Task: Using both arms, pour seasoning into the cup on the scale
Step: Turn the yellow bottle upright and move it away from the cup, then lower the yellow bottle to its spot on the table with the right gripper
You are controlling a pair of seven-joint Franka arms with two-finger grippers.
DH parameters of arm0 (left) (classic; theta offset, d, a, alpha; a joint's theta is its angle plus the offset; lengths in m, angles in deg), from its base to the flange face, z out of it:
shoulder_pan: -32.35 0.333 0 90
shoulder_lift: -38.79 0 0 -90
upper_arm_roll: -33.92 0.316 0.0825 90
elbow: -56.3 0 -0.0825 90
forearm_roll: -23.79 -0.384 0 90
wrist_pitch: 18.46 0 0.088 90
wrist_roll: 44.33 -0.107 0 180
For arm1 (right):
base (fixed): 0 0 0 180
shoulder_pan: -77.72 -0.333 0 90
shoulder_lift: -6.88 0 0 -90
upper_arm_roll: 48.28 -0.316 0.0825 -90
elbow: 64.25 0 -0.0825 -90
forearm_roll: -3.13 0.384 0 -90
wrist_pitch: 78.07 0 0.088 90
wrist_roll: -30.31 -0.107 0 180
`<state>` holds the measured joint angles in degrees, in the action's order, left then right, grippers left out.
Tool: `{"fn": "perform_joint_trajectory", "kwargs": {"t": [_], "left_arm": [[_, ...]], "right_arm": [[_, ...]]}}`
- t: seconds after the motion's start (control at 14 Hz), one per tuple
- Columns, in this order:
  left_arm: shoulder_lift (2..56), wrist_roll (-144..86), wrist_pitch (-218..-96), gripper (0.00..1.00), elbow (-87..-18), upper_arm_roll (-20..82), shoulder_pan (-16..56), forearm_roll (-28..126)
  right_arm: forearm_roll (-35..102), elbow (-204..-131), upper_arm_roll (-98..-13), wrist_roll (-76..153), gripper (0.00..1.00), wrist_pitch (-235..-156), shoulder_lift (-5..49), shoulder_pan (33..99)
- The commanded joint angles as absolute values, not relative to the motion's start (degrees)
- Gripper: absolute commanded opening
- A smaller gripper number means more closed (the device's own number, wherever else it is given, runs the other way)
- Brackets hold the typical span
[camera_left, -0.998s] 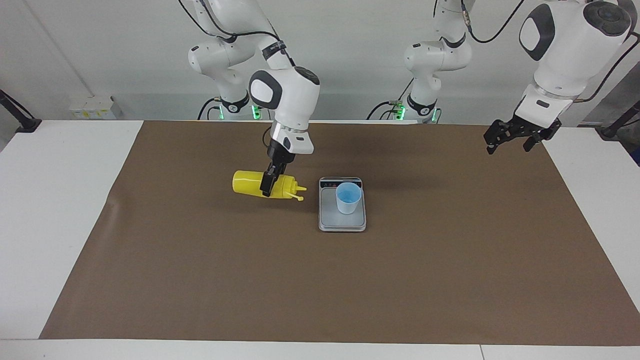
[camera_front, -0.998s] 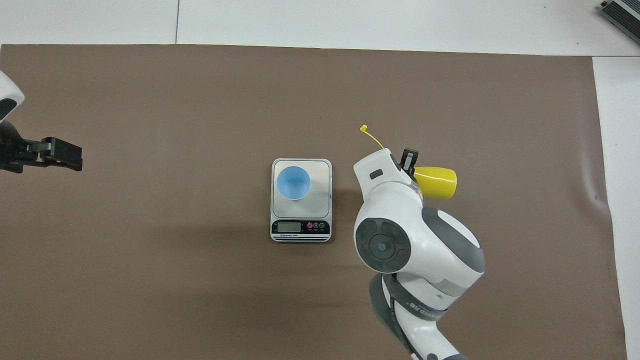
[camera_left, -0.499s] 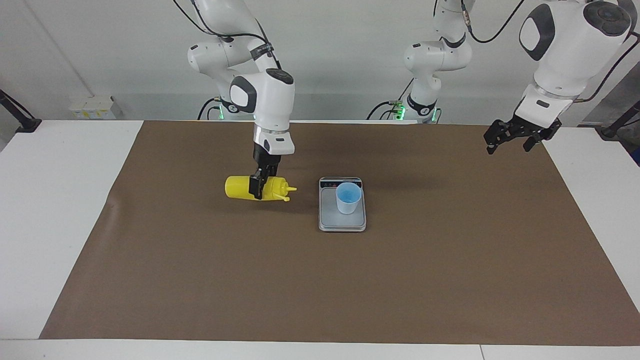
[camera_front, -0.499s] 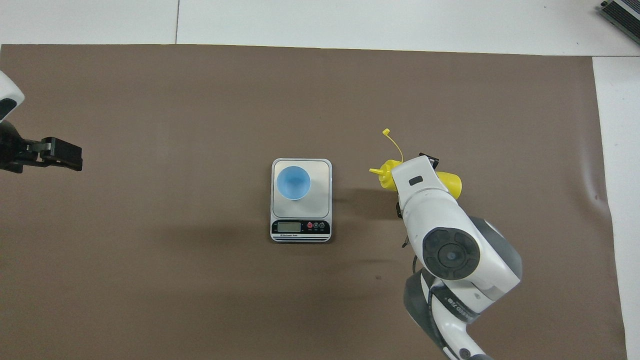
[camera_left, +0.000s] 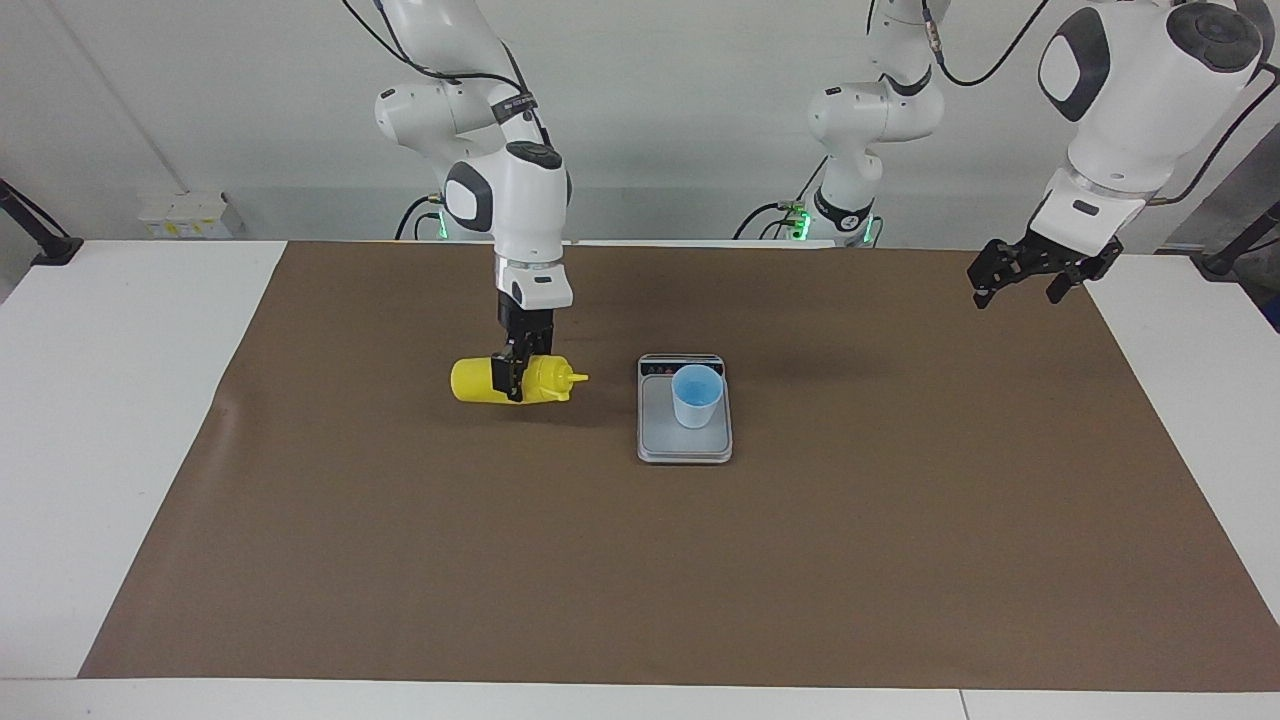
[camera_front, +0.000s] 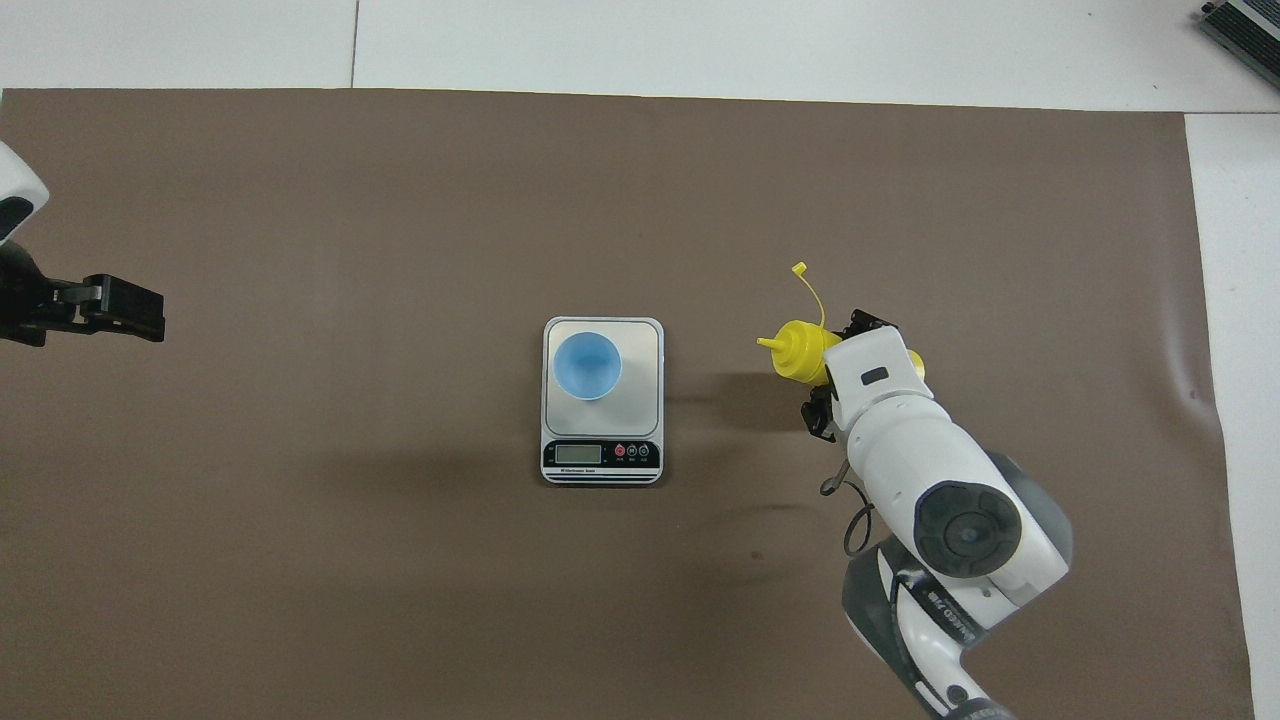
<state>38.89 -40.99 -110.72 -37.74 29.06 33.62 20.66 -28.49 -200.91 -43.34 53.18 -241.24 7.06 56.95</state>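
Facing view shows the right gripper clamped around the middle of the small bright yellow plastic squeeze bottle, which is held sideways in the air just beside the flat silver-grey digital scale, toward the right arm's end, nozzle pointing at the scale. On the scale's plate stands the small light blue tapered plastic cup. Well apart from the scale, over the brown mat at the left arm's end, the left gripper waits with fingers spread.
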Motion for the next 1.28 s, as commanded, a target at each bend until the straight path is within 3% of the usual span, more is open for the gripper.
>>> {"fn": "perform_joint_trajectory", "kwargs": {"t": [0.0, 0.36, 0.93, 1.21], "left_arm": [[40.7, -41.6, -111.2, 1.00, -39.8, 28.8, 34.4, 21.2], [40.7, -41.6, -111.2, 1.00, -39.8, 28.8, 34.4, 21.2], [40.7, -41.6, -111.2, 1.00, -39.8, 28.8, 34.4, 21.2], [40.7, -41.6, -111.2, 1.00, -39.8, 28.8, 34.4, 21.2]], "right_arm": [[-26.8, -202.5, -43.9, 55.1, 0.02, -242.1, 4.8, 58.8], [-21.2, -202.0, -44.0, 58.8, 0.02, -241.8, 5.2, 60.3], [22.3, -201.2, -43.7, 99.2, 0.02, -239.4, 4.6, 61.5], [46.2, -200.9, -43.3, 123.2, 0.03, -234.4, 3.7, 63.9]]}}
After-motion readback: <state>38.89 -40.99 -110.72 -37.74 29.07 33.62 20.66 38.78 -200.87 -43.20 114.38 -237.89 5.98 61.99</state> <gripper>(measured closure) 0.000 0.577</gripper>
